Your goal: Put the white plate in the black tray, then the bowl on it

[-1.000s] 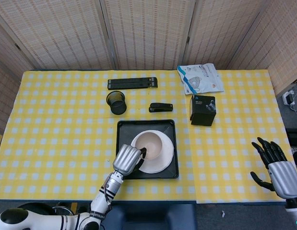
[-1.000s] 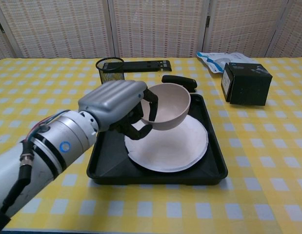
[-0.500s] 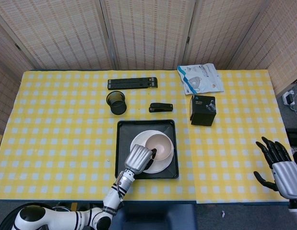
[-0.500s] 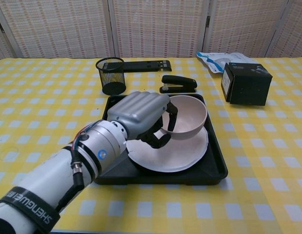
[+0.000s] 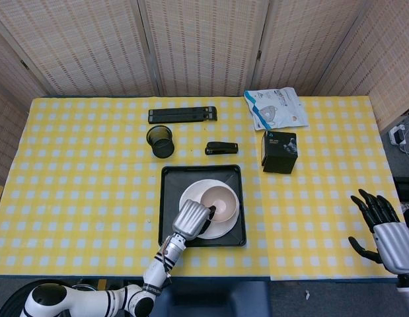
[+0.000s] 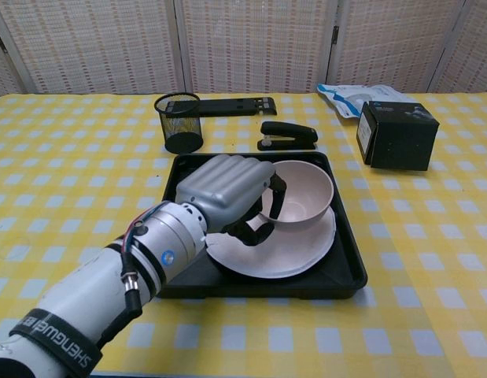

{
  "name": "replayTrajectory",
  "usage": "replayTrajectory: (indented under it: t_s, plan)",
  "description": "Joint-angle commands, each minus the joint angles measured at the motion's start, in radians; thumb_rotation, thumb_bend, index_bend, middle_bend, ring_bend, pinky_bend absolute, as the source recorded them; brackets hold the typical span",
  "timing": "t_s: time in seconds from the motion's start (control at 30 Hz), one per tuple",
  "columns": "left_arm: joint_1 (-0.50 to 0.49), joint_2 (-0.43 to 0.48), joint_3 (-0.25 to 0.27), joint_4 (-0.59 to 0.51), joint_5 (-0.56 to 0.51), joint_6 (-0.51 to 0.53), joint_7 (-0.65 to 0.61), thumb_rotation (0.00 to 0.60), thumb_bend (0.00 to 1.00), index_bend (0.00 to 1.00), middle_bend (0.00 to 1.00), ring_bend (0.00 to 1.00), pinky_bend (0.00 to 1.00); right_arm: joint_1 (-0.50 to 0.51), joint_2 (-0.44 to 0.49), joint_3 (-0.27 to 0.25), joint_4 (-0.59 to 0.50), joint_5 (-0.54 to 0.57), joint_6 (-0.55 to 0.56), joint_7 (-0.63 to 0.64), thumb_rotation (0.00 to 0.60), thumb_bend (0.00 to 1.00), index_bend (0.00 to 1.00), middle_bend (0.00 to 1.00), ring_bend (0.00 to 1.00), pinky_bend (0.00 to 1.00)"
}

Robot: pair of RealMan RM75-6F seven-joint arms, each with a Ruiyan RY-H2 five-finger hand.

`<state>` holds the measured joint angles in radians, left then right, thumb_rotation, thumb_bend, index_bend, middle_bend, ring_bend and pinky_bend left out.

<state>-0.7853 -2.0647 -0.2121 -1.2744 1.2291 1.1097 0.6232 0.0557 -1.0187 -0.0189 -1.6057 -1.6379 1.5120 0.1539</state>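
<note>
Bowl: the pale bowl sits on or just above the white plate, toward its far right side; whether its base is fully down I cannot tell from either view.
Plate: lies flat inside the black tray, which rests on the yellow checked table; the first half of the task looks done.
How the bowl will handle: it reads as a light, stiff, smooth-walled dish, likely plastic or glazed. I judge it slippery at the rim and apt to skate on the plate if let go while tilted. The rim is the natural hold, fingers inside and thumb outside, as it is taken now.
How the plate will handle: thin, rigid and shallow; a push from the bowl could slide it within the tray.
Left hand: the left hand grips the near left rim of the bowl, fingers curled over the edge and dark fingertips against the wall; silver back of the hand faces up.
Left arm: reaches in low from the near edge of the table, forearm slanting up toward the tray.
Right hand: the right hand hangs off the right end of the table, fingers spread, holding nothing.
Risk: releasing before the bowl is level may tip it.
</note>
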Motion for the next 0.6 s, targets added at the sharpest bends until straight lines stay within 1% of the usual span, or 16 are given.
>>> replayTrajectory:
  t_s: [0.03, 0.43, 0.6]
  plan:
    - [0.002, 0.003, 0.005, 0.007, 0.005, 0.002, 0.000, 0.600, 0.66, 0.69, 1.00, 1.00, 1.00, 0.001, -0.002, 0.001, -0.002, 0.002, -0.003, -0.008, 0.600, 0.34, 0.00, 0.00, 0.00, 0.00]
    - [0.008, 0.026, 0.008, 0.007, -0.010, -0.017, 0.010, 0.600, 0.66, 0.69, 1.00, 1.00, 1.00, 0.004, -0.005, 0.003, -0.006, 0.008, -0.012, -0.021, 0.600, 0.34, 0.00, 0.00, 0.00, 0.00]
    - [0.011, 0.038, 0.009, -0.004, -0.012, -0.020, 0.007, 0.600, 0.66, 0.64, 1.00, 1.00, 1.00, 0.007, -0.007, 0.002, -0.009, 0.010, -0.020, -0.029, 0.600, 0.34, 0.00, 0.00, 0.00, 0.00]
